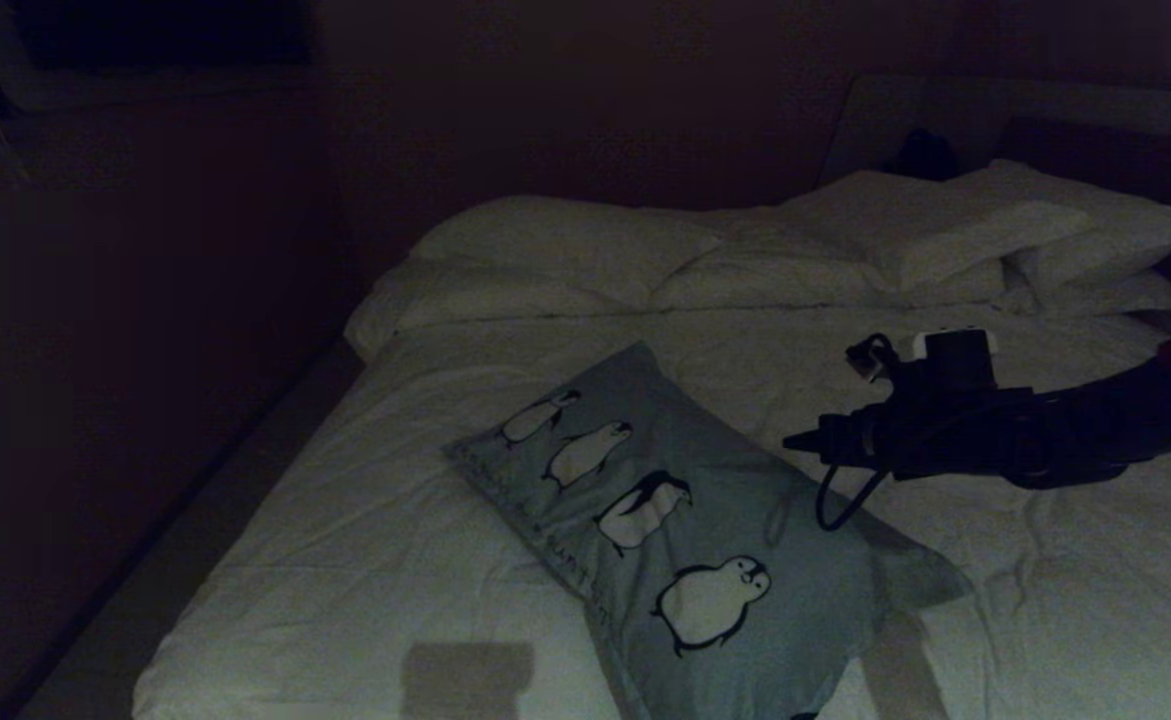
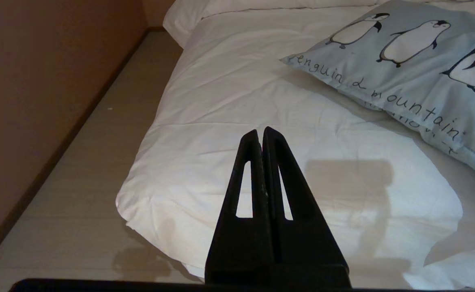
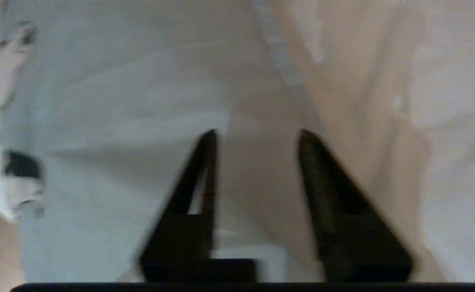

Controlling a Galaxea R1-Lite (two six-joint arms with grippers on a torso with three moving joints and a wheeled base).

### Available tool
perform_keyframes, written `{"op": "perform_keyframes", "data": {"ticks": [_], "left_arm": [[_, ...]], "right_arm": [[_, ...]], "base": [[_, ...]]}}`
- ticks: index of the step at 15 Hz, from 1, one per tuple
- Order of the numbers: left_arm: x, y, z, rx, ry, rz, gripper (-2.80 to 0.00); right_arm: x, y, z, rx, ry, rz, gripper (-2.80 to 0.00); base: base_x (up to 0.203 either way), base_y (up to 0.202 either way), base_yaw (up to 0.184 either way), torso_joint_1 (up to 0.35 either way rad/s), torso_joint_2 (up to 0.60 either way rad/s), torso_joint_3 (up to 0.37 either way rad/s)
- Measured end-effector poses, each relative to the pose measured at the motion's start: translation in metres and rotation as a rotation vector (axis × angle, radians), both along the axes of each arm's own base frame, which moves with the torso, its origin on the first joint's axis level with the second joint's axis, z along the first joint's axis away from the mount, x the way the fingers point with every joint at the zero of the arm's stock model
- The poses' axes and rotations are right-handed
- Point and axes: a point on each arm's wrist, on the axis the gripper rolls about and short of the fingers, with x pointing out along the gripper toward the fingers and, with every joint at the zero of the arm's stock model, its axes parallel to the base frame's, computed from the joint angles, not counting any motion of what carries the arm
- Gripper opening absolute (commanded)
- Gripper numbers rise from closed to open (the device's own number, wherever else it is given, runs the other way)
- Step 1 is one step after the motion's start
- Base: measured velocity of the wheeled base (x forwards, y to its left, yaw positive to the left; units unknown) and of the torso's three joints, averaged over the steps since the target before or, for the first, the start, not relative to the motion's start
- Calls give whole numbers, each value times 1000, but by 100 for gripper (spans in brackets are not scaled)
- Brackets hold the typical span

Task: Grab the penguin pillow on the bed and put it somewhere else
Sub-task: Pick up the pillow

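Bed [image 1: 425,560] holds penguin pillow [image 1: 685,530]; right tool [image 3: 257,136] apparently open above.

The penguin pillow [image 1: 685,530] lies on the bed [image 1: 365,520], before the plain pillows [image 1: 585,240].

The head view was very dim, the wall beyond the right gripper [image 1: 795,440] nearly black. The left wrist view was bright and sharp, and a soft-edged rectangular shadow [image 2: 349,190] lay on the duvet just beside the left gripper [image 2: 260,132]. The right wrist view was smeared throughout (likely motion blur), with warm light.
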Motion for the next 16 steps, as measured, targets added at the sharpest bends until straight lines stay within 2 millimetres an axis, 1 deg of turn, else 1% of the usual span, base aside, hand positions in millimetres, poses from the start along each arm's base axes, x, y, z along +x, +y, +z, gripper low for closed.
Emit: {"op": "perform_keyframes", "data": {"ticks": [4,7,12,16], "left_arm": [[0,0,0,0,0,0,-280],[0,0,0,0,0,0,-280],[0,0,0,0,0,0,-280],[0,0,0,-1,0,0,-280]], "right_arm": [[-4,6,6,36,-10,65,0],[-5,14,7,46,-16,121,0],[-4,20,-3,20,-6,150,0],[-4,33,-21,7,38,183,0]], "base": [[0,0,0,0,0,0],[0,0,0,0,0,0],[0,0,0,0,0,0],[0,0,0,0,0,0]]}}
